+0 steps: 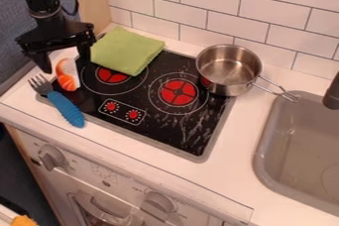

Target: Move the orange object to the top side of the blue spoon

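I see rounded orange-and-white object [68, 82], blue-handled metal fork [65, 109], green square cloth [126, 50], black rectangular stovetop [149, 132] with red circular burner markings [178, 92].

Stove's [165, 130] got the cloth [127, 50] back left, pot [228, 89] back right, fork [65, 107] and toy food [67, 75] at its left edge, sink [262, 155] to its right.

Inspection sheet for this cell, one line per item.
Surface: black cooktop, whitish streaks toward front right.
Job's things: orange-and-white piece at cooktop's left side; blue-handled fork across its front-left edge, tines on counter. No spoon seen.
Clutter: green cloth partly over rear-left burner; steel pot rear right.
Gripper: tool open above the piece; contact unclear.
Cables: dark loop beside arm.
Surroundings: tiled wall behind, sink right.
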Tool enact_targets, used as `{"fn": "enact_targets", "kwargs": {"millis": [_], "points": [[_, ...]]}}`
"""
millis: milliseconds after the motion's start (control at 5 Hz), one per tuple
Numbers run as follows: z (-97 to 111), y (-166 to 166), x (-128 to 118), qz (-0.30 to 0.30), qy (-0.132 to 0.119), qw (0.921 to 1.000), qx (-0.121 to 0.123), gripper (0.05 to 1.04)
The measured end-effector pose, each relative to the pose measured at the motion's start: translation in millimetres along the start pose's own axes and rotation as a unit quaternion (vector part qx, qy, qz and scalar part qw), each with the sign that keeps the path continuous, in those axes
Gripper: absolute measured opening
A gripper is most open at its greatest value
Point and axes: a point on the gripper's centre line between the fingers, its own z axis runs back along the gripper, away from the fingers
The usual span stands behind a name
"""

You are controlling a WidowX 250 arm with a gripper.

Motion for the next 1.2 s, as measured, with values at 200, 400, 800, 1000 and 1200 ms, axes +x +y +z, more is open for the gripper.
{"fn": "enact_targets", "kwargs": {"millis": [200, 400, 800, 1000, 1200], "points": [[26, -8, 7, -0.006, -0.032, 0.9995, 0.000, 1.001], [37, -15, 7, -0.018, -0.062, 0.9979, 0.010, 1.001], [38, -15, 7, -0.015, -0.063, 0.9978, 0.010, 1.001], [37, -15, 7, -0.016, -0.063, 0.9979, 0.010, 1.001], [37, -15, 7, -0.015, -0.063, 0.9979, 0.010, 1.001]]}}
